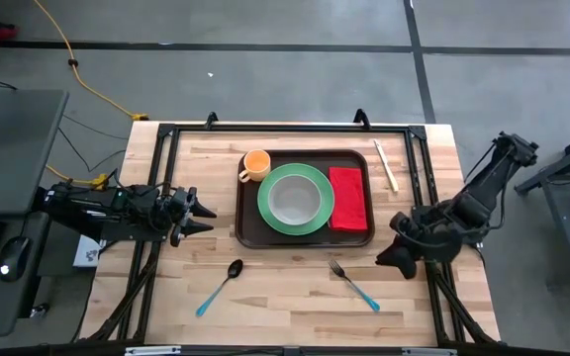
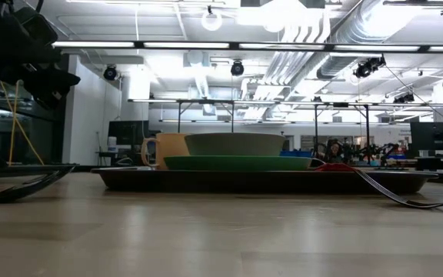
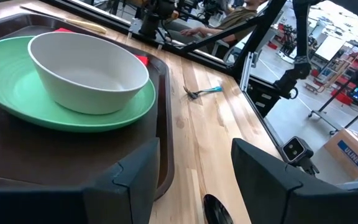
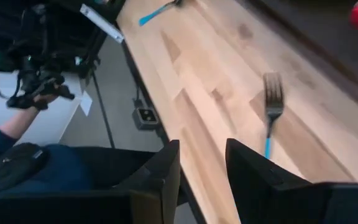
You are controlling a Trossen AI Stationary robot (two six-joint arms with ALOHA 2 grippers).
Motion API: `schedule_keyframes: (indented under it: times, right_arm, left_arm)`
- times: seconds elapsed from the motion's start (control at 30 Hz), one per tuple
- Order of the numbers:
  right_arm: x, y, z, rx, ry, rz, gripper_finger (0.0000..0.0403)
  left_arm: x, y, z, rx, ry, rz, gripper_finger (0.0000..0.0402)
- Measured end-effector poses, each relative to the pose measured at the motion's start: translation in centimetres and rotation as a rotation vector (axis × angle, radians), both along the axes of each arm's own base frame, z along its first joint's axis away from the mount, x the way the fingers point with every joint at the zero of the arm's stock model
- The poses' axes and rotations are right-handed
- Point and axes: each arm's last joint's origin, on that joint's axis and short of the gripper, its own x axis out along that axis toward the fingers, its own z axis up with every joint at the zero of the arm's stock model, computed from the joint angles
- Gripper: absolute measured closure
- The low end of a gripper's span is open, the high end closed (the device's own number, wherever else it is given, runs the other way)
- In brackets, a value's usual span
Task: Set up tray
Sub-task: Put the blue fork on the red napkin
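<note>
The dark brown tray (image 1: 249,229) lies mid-table. On it stand an orange cup (image 1: 255,164), a green plate (image 1: 310,222) carrying a pale bowl (image 1: 294,198), and a red napkin (image 1: 348,198). A blue-handled spoon (image 1: 221,285) and a blue-handled fork (image 1: 354,284) lie on the wood near the table's near edge. My left gripper (image 1: 206,218) hovers open just left of the tray, pointing at it. My right gripper (image 1: 389,257) is open to the right of the fork, which shows ahead of its fingers in the right wrist view (image 4: 271,106). Neither gripper touches anything.
A pale-handled knife lies on the table right of the tray's far corner. A black frame (image 1: 285,129) borders the table. A person's hand (image 4: 36,99) shows beyond the near edge, in the right wrist view. Bare wood lies between the spoon and the fork.
</note>
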Motion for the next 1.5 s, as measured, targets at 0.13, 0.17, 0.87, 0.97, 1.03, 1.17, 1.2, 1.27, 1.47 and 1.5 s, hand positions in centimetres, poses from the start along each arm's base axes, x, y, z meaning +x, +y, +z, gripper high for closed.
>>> schedule_keyframes:
  times: [0.13,0.17,0.87,0.97,1.03,1.17,1.2,1.27,1.47,1.5]
  right_arm:
    - [0.5,1.6,-0.3,0.014,-0.012,0.041,0.0295]
    - [0.6,2.0,-0.5,0.015,-0.011,0.053,0.0295]
    - [2.7,8.0,-5.5,0.08,0.201,0.116,0.0295]
    - [3.1,8.1,-5.9,0.085,0.22,0.121,0.0295]
    - [3.3,8.1,-6.0,0.092,0.223,0.122,0.0295]
    - [3.5,8.0,-6.0,0.092,0.216,0.114,0.0295]
    - [3.6,8.0,-6.0,0.088,0.211,0.109,0.0295]
    - [3.6,8.0,-6.0,0.079,0.198,0.113,0.0295]
    - [3.7,8.2,-5.7,0.108,0.188,0.136,0.0295]
    - [3.7,8.2,-5.7,0.115,0.198,0.148,0.0295]
  left_arm:
    - [0.0,0.0,0.0,0.039,-0.012,-0.007,0.0172]
    - [0.0,0.0,0.1,0.055,-0.021,-0.009,0.0172]
    - [0.0,-0.1,0.1,0.181,-0.043,-0.05,0.0172]
    - [0.0,-0.1,0.1,0.175,-0.042,-0.049,0.0172]
    - [0.0,-0.1,0.1,0.175,-0.042,-0.049,0.0172]
    - [0.0,-0.1,0.1,0.175,-0.041,-0.049,0.0172]
    - [0.0,-0.1,0.1,0.174,-0.041,-0.049,0.0172]
    - [0.0,-0.1,0.1,0.175,-0.041,-0.049,0.0172]
    - [0.0,-0.1,0.1,0.175,-0.041,-0.048,0.0172]
    - [0.0,-0.1,0.1,0.175,-0.041,-0.048,0.0172]
